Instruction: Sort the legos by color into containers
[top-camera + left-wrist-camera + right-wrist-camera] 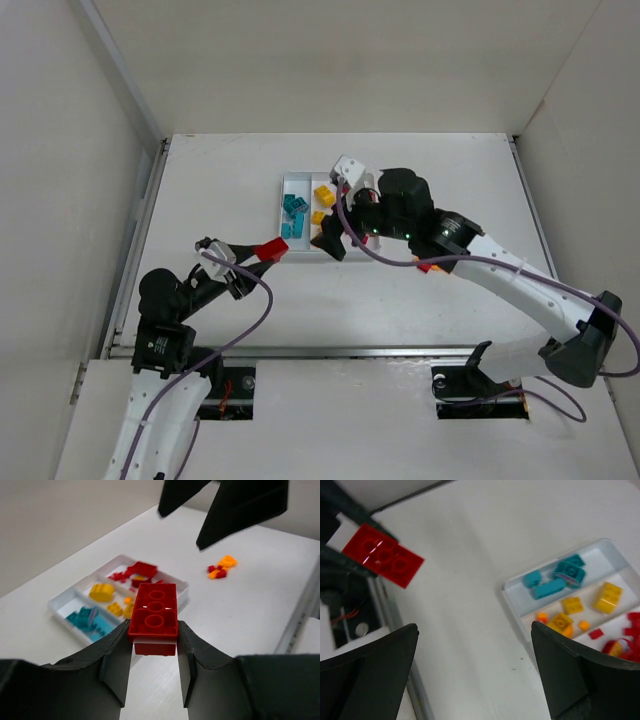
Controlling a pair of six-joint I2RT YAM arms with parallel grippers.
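Note:
My left gripper (154, 630) is shut on a red two-by-four lego (154, 612), held above the table just short of the white tray (56, 602). From above, that red lego (271, 249) hangs left of the tray's (300, 178) near corner. The tray's three containers hold teal legos (293, 215), yellow legos (322, 196) and red legos (134, 572). My right gripper (335, 238) hovers over the tray's near edge, wide open and empty (474, 627). In the right wrist view the teal legos (552, 580) and yellow legos (605, 597) lie sorted.
A small loose clump of red and orange legos (221, 567) lies on the table right of the tray, partly under the right arm (425, 265). The right gripper's dark fingers (240, 510) hang above and beyond the held lego. White walls enclose the table.

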